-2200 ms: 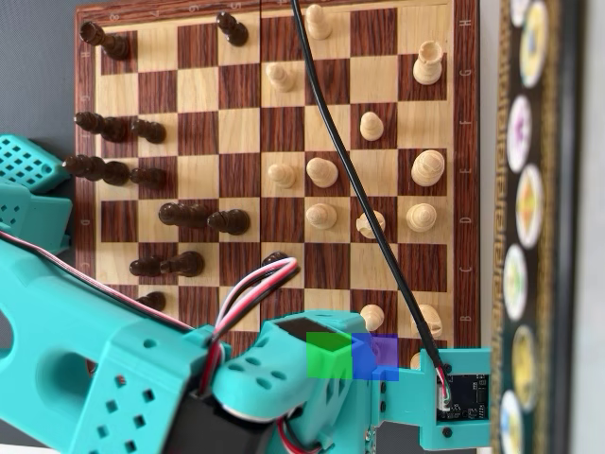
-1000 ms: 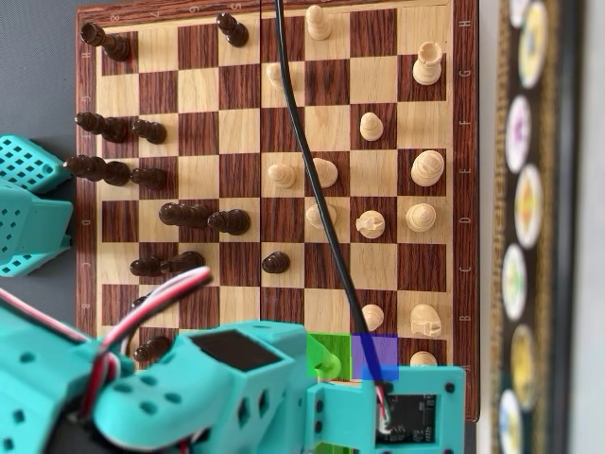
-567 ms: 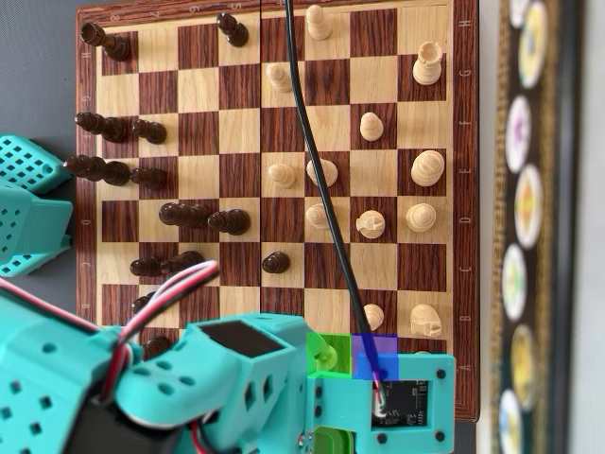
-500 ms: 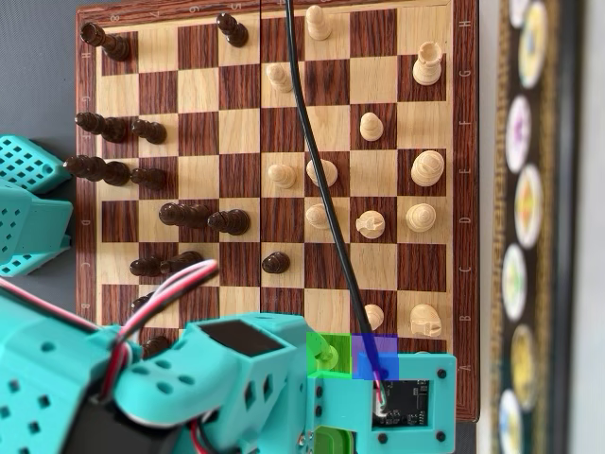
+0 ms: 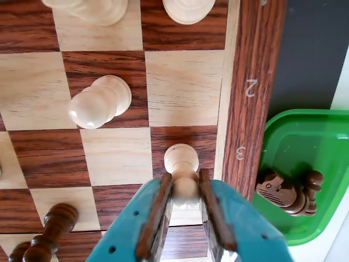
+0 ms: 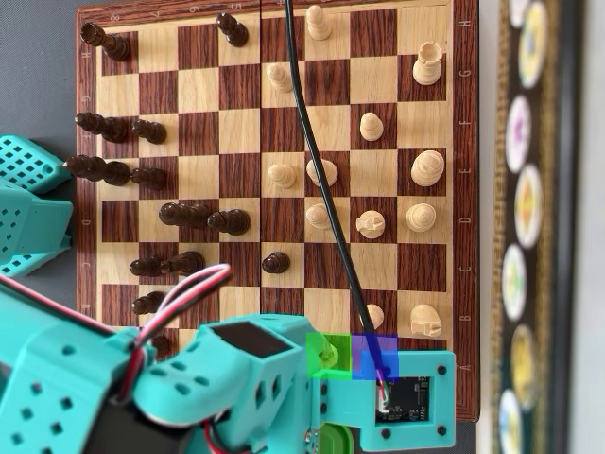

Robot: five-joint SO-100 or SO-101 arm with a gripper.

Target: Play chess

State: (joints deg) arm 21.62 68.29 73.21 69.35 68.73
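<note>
Gripper (image 5: pixel 185 188) clamped on light pawn (image 5: pixel 182 164), jaws tight on both sides of stem, pawn upright on dark square by board edge. Wrist view: second light pawn (image 5: pixel 101 102) at 10 o'clock from it, upright; dark pawn (image 5: pixel 57 217) at 8 o'clock. Green tray (image 5: pixel 305 150) at 3 o'clock, off chessboard (image 5: pixel 248 103), holds dark captured pieces (image 5: pixel 286 188). Overhead view: black cable (image 6: pixel 321 170) crosses board.

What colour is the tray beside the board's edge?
Bright green tray, holding dark brown captured pieces; it shows best in the wrist view.
</note>
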